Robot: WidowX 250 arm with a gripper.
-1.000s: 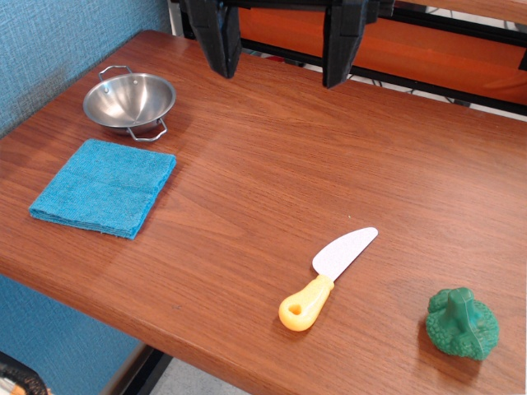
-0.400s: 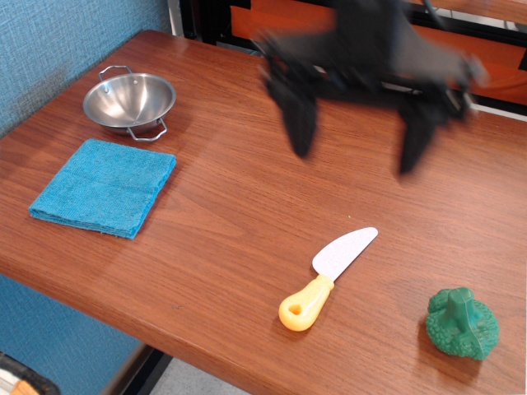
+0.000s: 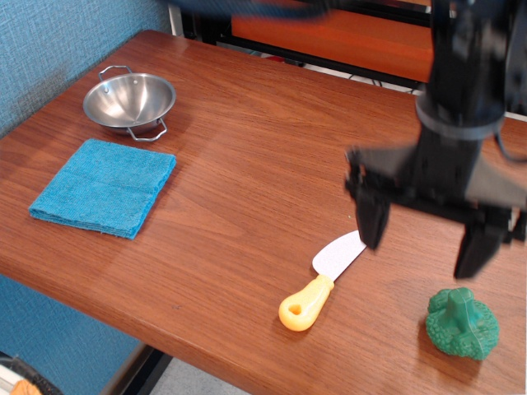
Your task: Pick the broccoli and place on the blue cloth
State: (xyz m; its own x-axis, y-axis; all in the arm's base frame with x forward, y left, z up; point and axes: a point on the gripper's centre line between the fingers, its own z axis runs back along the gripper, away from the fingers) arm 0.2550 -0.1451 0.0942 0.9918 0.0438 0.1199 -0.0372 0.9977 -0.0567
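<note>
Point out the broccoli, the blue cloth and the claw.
broccoli (image 3: pixel 461 324): main camera view, on its bumpy green head.
blue cloth (image 3: pixel 104 186): main camera view, middle of the folded towel.
claw (image 3: pixel 424 247): main camera view, midway between its open fingertips.

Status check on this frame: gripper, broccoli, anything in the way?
Gripper open, empty, above table. Broccoli untouched near front right edge. Blue cloth bare, far left. Toy knife beside gripper, not blocking broccoli.

single view: high front corner, angled down over table (image 3: pixel 247 164).
</note>
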